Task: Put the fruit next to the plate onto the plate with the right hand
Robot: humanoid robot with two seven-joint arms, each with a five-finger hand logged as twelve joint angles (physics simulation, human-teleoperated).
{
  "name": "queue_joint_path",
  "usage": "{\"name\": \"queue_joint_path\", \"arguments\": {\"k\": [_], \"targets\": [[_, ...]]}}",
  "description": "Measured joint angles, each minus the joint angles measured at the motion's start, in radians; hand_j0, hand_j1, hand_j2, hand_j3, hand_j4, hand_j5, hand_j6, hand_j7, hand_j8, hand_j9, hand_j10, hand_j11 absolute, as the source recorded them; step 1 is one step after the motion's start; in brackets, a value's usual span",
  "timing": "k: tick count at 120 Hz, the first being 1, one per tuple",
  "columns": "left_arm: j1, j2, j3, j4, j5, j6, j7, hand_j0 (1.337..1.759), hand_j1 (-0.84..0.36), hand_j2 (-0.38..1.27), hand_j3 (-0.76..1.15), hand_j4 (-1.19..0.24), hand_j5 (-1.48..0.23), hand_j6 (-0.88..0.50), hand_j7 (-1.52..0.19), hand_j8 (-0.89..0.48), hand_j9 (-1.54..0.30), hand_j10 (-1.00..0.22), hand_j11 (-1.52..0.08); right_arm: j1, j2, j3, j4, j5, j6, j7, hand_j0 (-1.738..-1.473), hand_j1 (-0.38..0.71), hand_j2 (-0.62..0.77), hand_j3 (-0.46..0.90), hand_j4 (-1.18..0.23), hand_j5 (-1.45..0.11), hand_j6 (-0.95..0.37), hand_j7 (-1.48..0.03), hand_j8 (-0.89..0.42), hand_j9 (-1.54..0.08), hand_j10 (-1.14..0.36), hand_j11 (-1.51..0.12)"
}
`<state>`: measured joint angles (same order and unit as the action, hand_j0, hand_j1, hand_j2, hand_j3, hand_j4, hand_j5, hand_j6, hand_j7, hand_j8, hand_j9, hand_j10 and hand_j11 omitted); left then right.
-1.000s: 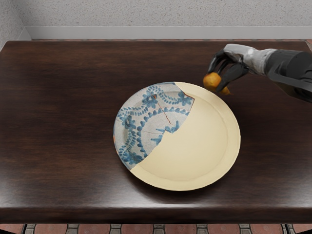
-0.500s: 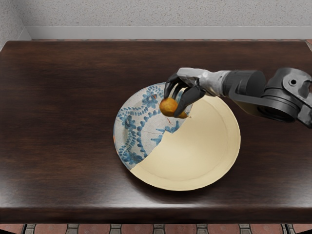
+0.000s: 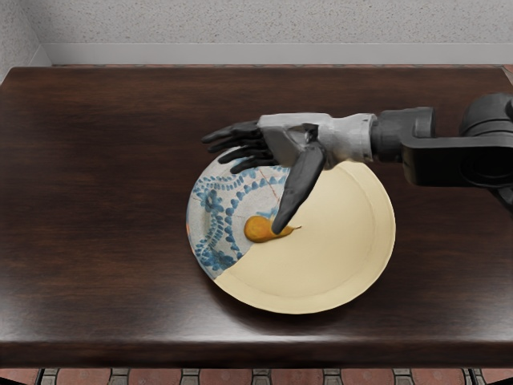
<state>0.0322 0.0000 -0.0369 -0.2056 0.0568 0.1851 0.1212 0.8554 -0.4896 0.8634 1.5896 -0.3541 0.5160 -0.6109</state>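
Nearest me is the front edge of the dark wooden worktop [image 3: 96, 265], nothing on it this side of the plate [image 3: 353, 265]. The plate is half plain cream, half blue-patterned with a crack line. The small orange fruit [image 3: 259, 229] is lying on the plate, right where cream meets pattern. Its long axis runs left to right, with the thin stem pointing right.

Just above it is my right hand [image 3: 280, 144], open and holding nothing. The fingers [image 3: 228, 136] are spread out leftward over the plate's far rim and the thumb [image 3: 300, 188] hangs down. The thumb tip is at the fruit's right end, and I can't tell if it's touching. So the fruit sits below and slightly left of the palm. I'd judge a straight lift clears it.

Behind, the forearm runs off to the right. No labels or writing anywhere.
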Motion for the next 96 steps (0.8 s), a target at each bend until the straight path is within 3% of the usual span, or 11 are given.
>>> {"name": "queue_joint_path", "arguments": {"k": [32,68,96], "targets": [[0.000,0.000,0.000,0.000,0.000,0.000,0.000,1.658,0.34,0.00,0.00,0.00,0.00,0.00,0.00,0.00,0.00,0.00,0.00,-0.255,0.032,0.248,0.000,0.162,0.088,0.000,-1.658,-0.30,0.01,0.00,-0.05,-0.06,-0.04,-0.06,-0.04,-0.06,-0.05,-0.06],[0.000,0.000,0.001,-0.001,0.000,-0.001,0.000,1.658,0.34,0.00,0.00,0.00,0.00,0.00,0.00,0.00,0.00,0.00,0.00,-0.557,-0.011,0.597,-0.007,0.196,0.095,0.000,-1.658,-0.32,0.00,0.00,-0.03,-0.03,-0.02,-0.03,-0.02,-0.03,-0.03,-0.03],[0.000,0.000,0.000,-0.001,0.000,-0.001,0.000,1.658,0.34,0.00,0.00,0.00,0.00,0.00,0.00,0.00,0.00,0.00,0.00,-0.683,-0.049,0.747,-0.031,0.230,0.095,0.000,-1.658,-0.33,0.00,0.00,-0.02,-0.03,-0.02,-0.03,-0.02,-0.03,-0.02,-0.03]]}}
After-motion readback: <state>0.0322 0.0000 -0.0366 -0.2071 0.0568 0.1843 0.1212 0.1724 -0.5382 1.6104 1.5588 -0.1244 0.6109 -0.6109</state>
